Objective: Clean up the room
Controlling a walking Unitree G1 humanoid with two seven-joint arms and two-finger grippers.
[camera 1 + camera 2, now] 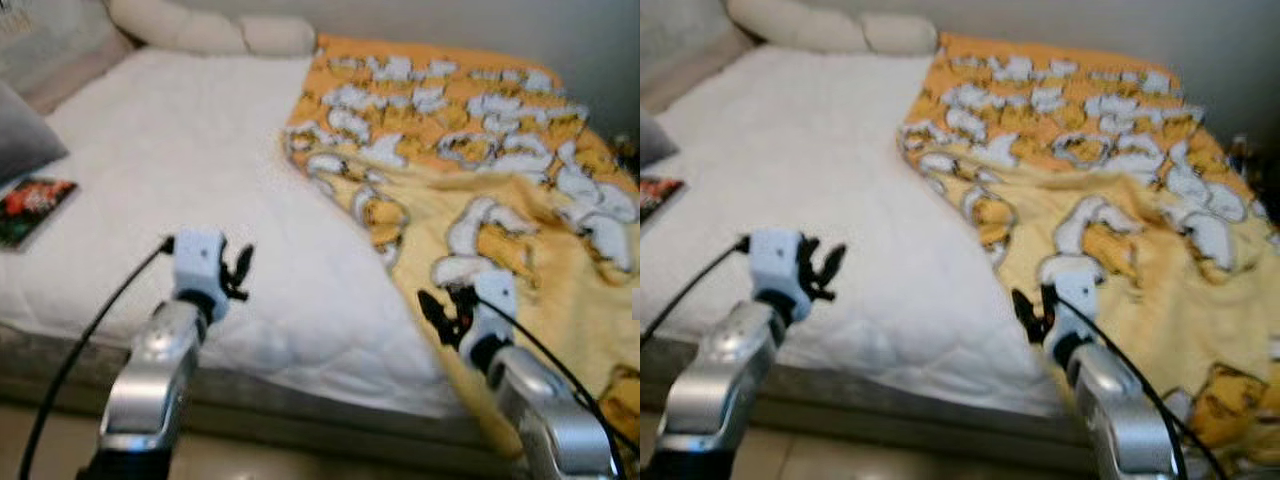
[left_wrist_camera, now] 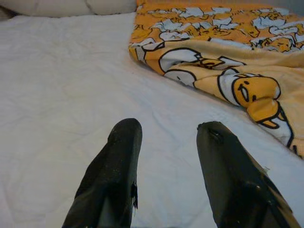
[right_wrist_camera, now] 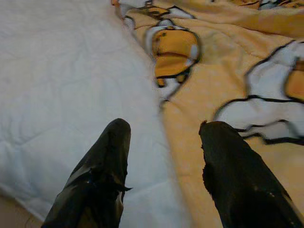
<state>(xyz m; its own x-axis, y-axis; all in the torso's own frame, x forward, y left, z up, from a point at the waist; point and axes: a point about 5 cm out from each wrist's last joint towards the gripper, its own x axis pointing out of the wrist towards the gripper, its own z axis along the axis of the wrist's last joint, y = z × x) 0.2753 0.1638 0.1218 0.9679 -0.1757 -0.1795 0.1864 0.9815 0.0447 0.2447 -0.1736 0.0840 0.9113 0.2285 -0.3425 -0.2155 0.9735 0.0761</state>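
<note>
Covering the bed's right half, a yellow cartoon blanket (image 1: 470,170) lies rumpled on white bedding (image 1: 190,180); left gripper (image 2: 166,130) and right gripper (image 3: 164,128) hover, fingers spread.

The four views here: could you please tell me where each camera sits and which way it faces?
Left eye view: on the head, facing forward and down at the bed; both silver arms show.
Right eye view: beside it, same scene, same arms.
Left wrist view: on the left wrist, looking along the open left gripper across the white mattress toward the yellow blanket.
Right wrist view: on the right wrist, looking along the open right gripper, which straddles the blanket's edge.
Shared: both wrist views show the blanket's edge on the mattress.
</note>
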